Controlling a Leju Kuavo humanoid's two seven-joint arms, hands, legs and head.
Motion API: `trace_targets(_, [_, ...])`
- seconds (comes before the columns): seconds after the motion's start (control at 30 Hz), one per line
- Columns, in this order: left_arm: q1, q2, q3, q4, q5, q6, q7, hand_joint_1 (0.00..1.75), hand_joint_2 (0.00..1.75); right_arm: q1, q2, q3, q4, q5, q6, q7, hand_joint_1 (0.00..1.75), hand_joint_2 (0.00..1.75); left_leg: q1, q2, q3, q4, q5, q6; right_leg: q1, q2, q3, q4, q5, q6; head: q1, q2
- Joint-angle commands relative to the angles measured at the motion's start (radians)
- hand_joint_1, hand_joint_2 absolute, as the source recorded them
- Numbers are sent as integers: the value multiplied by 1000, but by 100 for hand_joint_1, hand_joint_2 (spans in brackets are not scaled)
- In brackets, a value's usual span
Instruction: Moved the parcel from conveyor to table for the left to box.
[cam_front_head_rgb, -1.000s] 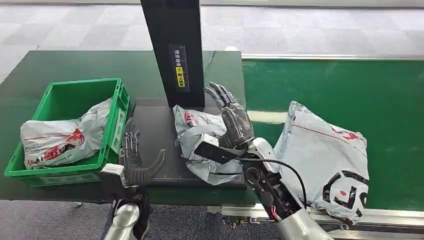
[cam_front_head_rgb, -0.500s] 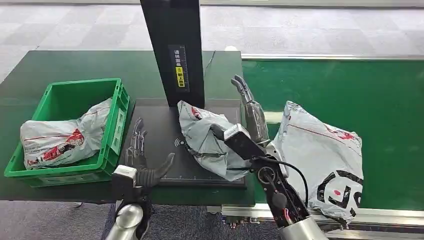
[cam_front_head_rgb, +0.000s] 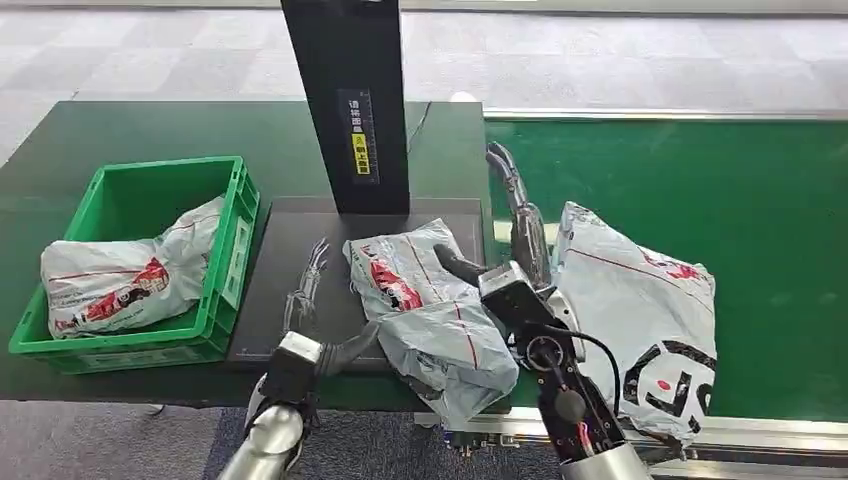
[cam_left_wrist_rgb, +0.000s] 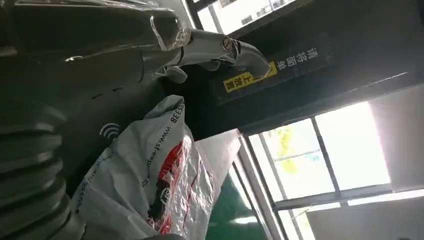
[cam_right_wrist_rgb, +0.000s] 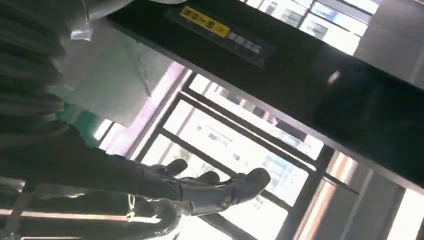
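Note:
A grey plastic parcel (cam_front_head_rgb: 425, 305) with red print lies on the black scanner pad (cam_front_head_rgb: 295, 235), its near end hanging over the table's front edge. My left hand (cam_front_head_rgb: 308, 300) lies open just left of it, fingers stretched flat over the pad, thumb close to the parcel's lower side. My right hand (cam_front_head_rgb: 515, 235) stands open on the parcel's right, fingers straight and pointing away, thumb lying toward the parcel's top. The left wrist view has the parcel (cam_left_wrist_rgb: 150, 185) close up beyond my fingers (cam_left_wrist_rgb: 200, 45). In the right wrist view my fingers (cam_right_wrist_rgb: 200, 192) are stretched out with nothing between them.
A larger grey parcel (cam_front_head_rgb: 640, 310) lies on the green conveyor (cam_front_head_rgb: 700, 170), right beside my right hand. A green crate (cam_front_head_rgb: 150, 163) at the table's left holds another parcel (cam_front_head_rgb: 120, 275). A black scanner post (cam_front_head_rgb: 350, 100) rises behind the pad.
The parcel has slid toward the table's front edge and flattened out. My left hand has moved right, up to the parcel. My right hand has swung right.

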Motion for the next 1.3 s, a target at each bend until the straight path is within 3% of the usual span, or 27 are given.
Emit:
trace_targets(0.03, [-60,13,-12,114,-44,3,28,0,175,23,38,-89,-133,-93,-45,-21,0,175,0,1,2,-1,0,0,0,0,2,-1,0,-1,0,0])
trace_targets(0.17, [-95,55,-146,205,-360,89,159,0,175,16,32,-114,-117,-148,-33,-12,0,175,0,-2,2,-1,1,0,0,-3,2,-1,0,0,0,0])
trace_targets(0.4, [-110,22,-137,307,-460,90,195,0,175,51,22,-94,-118,-121,-49,-27,0,175,0,-1,4,-2,0,0,0,-1,4,-2,0,0,0,0])
trace_targets(0.57, [-126,24,-152,375,-535,4,268,0,175,41,19,-79,-106,-91,-40,-14,0,175,0,0,4,-2,0,0,0,0,3,-2,0,-1,0,0])
trace_targets(0.83, [-119,12,-133,379,-563,-30,264,0,175,45,22,-76,-97,-68,-30,-4,0,175,0,1,3,-1,0,0,0,0,3,-2,0,0,0,0])
trace_targets(0.9, [-115,12,-131,374,-571,-34,261,21,175,46,24,-77,-96,-65,-27,-3,0,175,0,1,3,-1,0,0,0,0,3,-1,0,0,0,0])
trace_targets(0.93, [-113,12,-132,372,-574,-32,260,66,175,46,25,-77,-98,-65,-27,-3,0,175,0,1,2,-1,0,0,0,0,2,-1,0,0,0,0])
trace_targets(0.97, [-111,11,-131,367,-578,-28,259,134,175,48,25,-78,-101,-63,-26,-2,0,175,0,1,4,-2,0,0,0,1,4,-2,0,-1,0,0])
trace_targets(1.07, [-101,9,-123,352,-579,-31,258,147,175,53,26,-79,-109,-58,-28,1,0,175,0,0,2,-1,0,0,0,0,2,-1,0,0,0,0])
trace_targets(1.3, [-92,6,-116,338,-594,-37,259,143,175,58,29,-81,-111,-52,-23,4,0,175,0,1,3,-2,0,0,0,1,4,-2,0,0,0,0])
